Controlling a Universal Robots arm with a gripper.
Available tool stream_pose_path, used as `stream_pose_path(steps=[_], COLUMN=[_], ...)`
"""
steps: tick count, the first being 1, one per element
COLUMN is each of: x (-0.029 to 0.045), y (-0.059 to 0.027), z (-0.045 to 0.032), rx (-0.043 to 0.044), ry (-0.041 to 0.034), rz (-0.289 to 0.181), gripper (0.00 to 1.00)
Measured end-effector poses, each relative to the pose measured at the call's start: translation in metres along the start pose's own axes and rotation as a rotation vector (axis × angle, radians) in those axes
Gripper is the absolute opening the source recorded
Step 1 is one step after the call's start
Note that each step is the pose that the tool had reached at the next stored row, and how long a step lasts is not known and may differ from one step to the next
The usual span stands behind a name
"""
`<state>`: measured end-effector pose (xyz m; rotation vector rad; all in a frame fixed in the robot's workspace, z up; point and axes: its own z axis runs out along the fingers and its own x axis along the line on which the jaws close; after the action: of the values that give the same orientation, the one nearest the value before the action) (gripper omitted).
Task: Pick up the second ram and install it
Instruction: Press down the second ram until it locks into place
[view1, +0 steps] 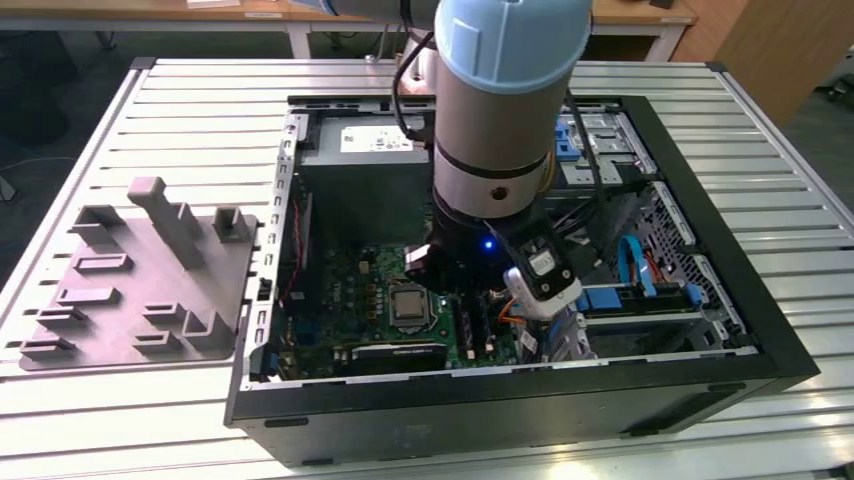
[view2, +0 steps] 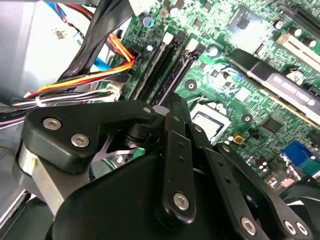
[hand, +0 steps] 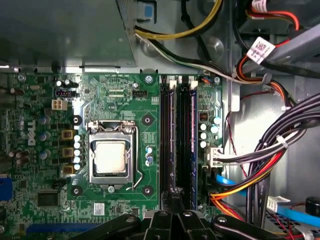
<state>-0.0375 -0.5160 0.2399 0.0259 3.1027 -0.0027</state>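
**First wrist view: second stick in its slot, pincer on top of it**

In the first wrist view I've got the second ram (hand: 171, 130) standing upright in its slot on the motherboard (hand: 115, 95), just beside another dark stick (hand: 188, 130) in the neighbouring slot. Both lie between the processor socket (hand: 111, 156) and the cable bundle (hand: 270, 160). The pincer (hand: 176, 196) sits over one end of the second ram with its fingers drawn together, and it looks to be bearing on the top edge, not clamped around anything.

I read this as the seating step: the pick-up is done and the stick is in its slot. Finishing the job calls for force straight down and both end latches closed.

I can't confirm those latches. The near end is hidden under the pincer, and the far clips are too small to judge. In the exterior view the arm (view1: 507, 100) blocks the slots inside the open case (view1: 534, 400) on the table (view1: 200, 90).
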Motion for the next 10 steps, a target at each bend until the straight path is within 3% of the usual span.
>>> stream_pose_path(steps=[4, 10], x=[-0.0042, -0.0045], y=[-0.0005, -0.0021], z=[0.0016, 0.0045], rx=[0.0002, 0.0016], ry=[0.0029, 0.0034], rz=[0.0, 0.0], gripper=[0.1, 0.1])
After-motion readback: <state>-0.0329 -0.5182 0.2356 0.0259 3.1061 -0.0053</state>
